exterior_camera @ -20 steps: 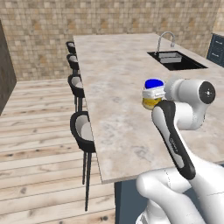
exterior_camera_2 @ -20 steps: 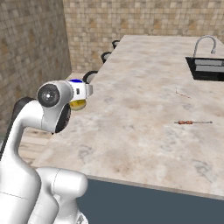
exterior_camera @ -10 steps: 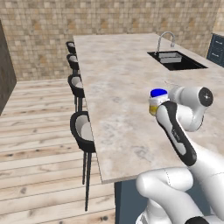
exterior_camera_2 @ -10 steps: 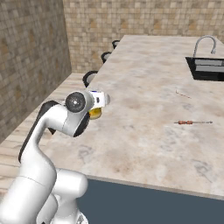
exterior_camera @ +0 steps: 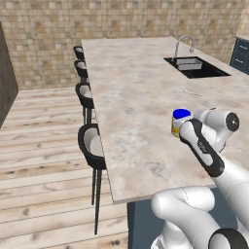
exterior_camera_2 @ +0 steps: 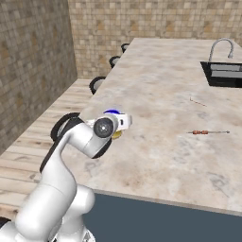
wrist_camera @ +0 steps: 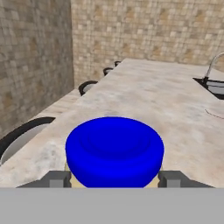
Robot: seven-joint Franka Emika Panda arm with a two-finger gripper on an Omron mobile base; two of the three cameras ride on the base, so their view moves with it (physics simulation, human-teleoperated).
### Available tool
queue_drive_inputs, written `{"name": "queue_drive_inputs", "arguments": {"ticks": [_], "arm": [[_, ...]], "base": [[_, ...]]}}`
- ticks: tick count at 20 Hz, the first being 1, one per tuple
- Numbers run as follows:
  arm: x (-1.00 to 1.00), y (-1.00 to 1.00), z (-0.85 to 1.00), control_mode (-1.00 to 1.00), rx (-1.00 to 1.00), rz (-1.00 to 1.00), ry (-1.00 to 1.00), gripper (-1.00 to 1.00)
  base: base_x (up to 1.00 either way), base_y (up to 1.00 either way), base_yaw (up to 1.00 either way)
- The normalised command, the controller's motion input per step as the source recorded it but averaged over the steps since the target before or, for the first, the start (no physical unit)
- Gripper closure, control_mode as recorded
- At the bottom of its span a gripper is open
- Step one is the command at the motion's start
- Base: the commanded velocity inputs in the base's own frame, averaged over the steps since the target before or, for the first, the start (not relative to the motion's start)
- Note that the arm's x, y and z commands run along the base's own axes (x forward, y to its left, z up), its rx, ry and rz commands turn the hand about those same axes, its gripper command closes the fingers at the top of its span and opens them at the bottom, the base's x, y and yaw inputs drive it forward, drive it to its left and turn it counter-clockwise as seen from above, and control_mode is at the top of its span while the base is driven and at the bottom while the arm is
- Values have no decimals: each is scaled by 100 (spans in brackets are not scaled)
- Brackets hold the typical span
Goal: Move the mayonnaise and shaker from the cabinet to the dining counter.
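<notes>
My gripper (wrist_camera: 114, 179) is shut on the mayonnaise (exterior_camera: 181, 120), a squat jar with yellowish contents and a bright blue lid (wrist_camera: 114, 148). One dark fingertip sits on each side of the jar in the hand view. The jar hangs upright, low over the near part of the beige dining counter (exterior_camera: 131, 97), a little in from its stool-side edge. From the right base view the mayonnaise (exterior_camera_2: 113, 114) peeks out behind the white wrist, over the dining counter (exterior_camera_2: 160, 118). I cannot tell whether the jar's base touches the top. The shaker is out of view.
A sink (exterior_camera: 194, 67) with a curved faucet (exterior_camera: 182, 44) is set in the far right of the counter. Dark round stools (exterior_camera: 92, 146) line its left side above a wooden floor. A thin skewer-like item (exterior_camera_2: 208, 132) lies on the counter to the right of the jar.
The arm has carried the jar further in over the counter and lowered it toward the top. The grip on it has stayed the same.
</notes>
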Motion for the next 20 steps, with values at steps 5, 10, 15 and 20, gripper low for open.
{"name": "queue_drive_inputs", "arguments": {"ticks": [5,10,15,20], "arm": [[0,-43,-44,-100,0,8,0,100],[0,-31,-38,-100,0,8,0,100],[0,-20,-32,-100,0,2,0,100],[0,-15,-32,-100,0,0,0,100]], "base": [[0,0,0],[0,0,0],[0,0,0],[0,0,0]]}}
